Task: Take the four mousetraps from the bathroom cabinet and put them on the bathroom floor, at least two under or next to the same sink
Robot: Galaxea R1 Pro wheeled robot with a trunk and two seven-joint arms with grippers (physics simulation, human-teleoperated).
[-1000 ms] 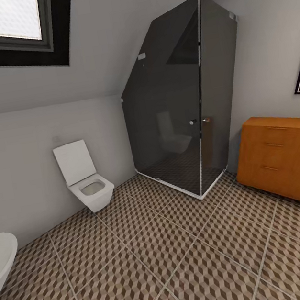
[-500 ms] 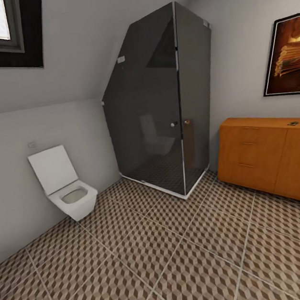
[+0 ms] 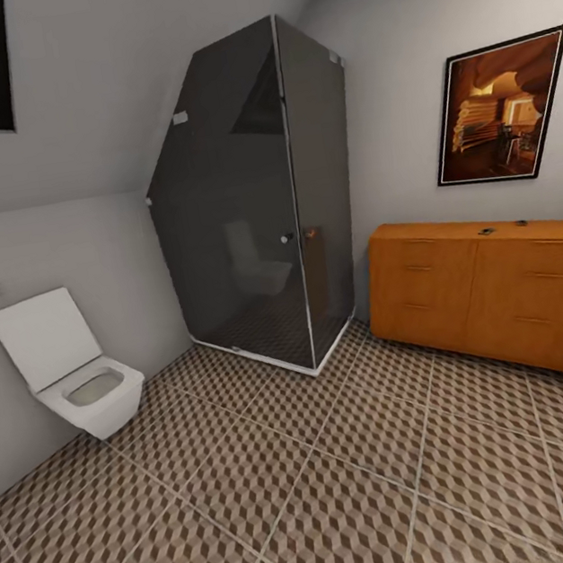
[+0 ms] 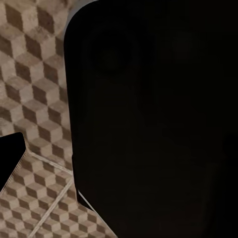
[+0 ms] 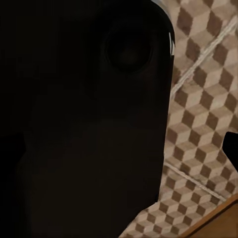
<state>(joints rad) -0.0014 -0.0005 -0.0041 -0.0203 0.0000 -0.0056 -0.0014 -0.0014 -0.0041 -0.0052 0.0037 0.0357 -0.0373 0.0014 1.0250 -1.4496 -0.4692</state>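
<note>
Bathroom floor [image 3: 349,480] of cube-patterned brown, beige and cream tiles spreads across the head view and appears past dark robot bodywork in both wrist views [image 4: 34,99] [image 5: 203,124]. Dark glass shower enclosure [image 3: 256,204] stands in the far corner under the sloped ceiling. Orange wooden cabinet [image 3: 489,299], with drawer handles on its front, stands against the right-hand wall just beside the enclosure; a few small dark items [image 3: 486,232] rest on its top, too small to identify as mousetraps. Framed picture [image 3: 500,110] hangs above the cabinet. White square toilet [image 3: 68,370], lid raised, is mounted on the left-hand wall. Claw state, either arm: wide open, fingertips showing at the left and right edges of its wrist view.
</note>
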